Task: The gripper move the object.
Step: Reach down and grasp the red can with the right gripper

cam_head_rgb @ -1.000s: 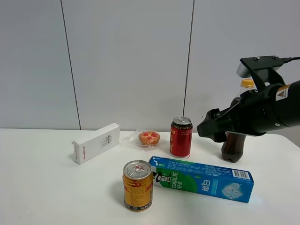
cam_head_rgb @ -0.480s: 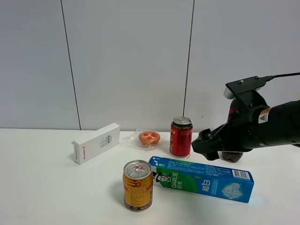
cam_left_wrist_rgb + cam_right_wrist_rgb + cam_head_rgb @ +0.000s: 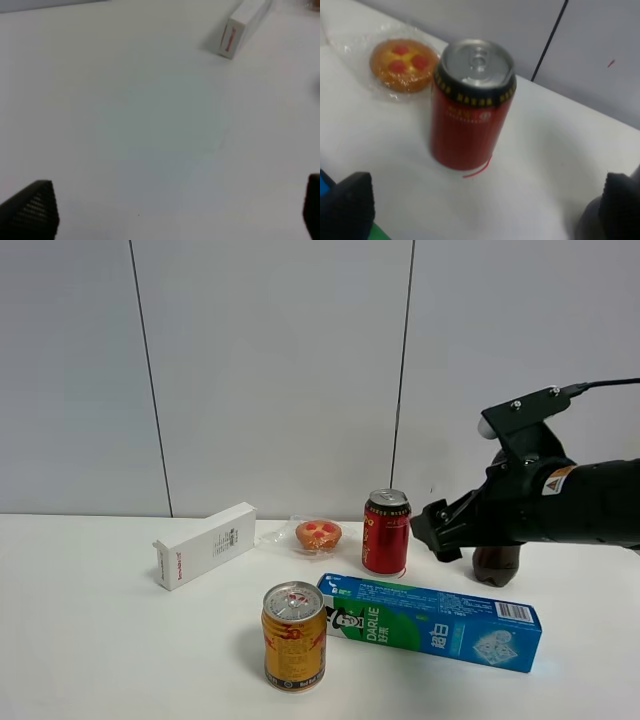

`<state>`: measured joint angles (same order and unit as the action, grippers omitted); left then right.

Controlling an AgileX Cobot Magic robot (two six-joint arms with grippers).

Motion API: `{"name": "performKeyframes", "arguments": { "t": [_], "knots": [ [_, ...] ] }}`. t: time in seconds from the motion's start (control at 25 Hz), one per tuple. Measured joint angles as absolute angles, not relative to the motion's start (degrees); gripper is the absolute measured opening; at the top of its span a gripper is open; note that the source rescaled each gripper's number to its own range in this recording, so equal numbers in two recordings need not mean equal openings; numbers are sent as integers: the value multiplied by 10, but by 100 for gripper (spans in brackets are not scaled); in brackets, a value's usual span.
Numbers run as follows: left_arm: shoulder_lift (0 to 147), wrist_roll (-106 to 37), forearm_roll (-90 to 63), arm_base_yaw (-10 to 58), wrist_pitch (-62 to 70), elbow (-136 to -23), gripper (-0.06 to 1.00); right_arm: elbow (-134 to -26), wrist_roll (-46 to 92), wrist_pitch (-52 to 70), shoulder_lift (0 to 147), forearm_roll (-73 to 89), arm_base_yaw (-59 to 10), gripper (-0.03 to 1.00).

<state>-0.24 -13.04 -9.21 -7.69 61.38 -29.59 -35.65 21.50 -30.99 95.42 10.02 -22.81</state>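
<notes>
The red can with a silver top, black bands and gold lettering stands upright on the white table, behind the toothpaste box. It fills the middle of the right wrist view. My right gripper is open, just to the can's right and a short way from it; its two fingertips show wide apart at the edges of the right wrist view. My left gripper is open over bare table, with only its fingertips in view.
A gold-and-red can stands front centre. A blue-green toothpaste box lies in front of the red can. A wrapped pastry and a white box lie to the left. A cola bottle stands behind my right arm.
My right gripper moved slightly to the left, close to the red can. The can and the other objects have not moved.
</notes>
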Motion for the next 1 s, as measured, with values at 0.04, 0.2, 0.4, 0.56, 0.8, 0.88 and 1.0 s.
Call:
{"name": "performKeyframes", "arguments": {
  "t": [0.04, 0.2, 0.4, 0.56, 0.8, 0.88, 1.0],
  "knots": [
    [-2, -130, -92, -77, 614, -296, 100, -357, 216, -323, 968, 100, -228, 87],
    [-2, -130, -92, -77, 614, -296, 100, -357, 222, -397, 1017, 100, -228, 87],
    [-2, -130, -92, -77, 614, -296, 100, -357, 223, -473, 1053, 101, -228, 87],
    [-2, -130, -92, -77, 614, -296, 100, -357, 222, -519, 1076, 115, -228, 87],
    [-2, -130, -92, -77, 614, -296, 100, -358, 194, -569, 1114, 115, -228, 87],
    [-2, -130, -92, -77, 614, -296, 100, -358, 183, -584, 1116, 115, -228, 87],
    [-2, -130, -92, -77, 614, -296, 100, -358, 176, -593, 1116, 115, -228, 87]
  ]
}}
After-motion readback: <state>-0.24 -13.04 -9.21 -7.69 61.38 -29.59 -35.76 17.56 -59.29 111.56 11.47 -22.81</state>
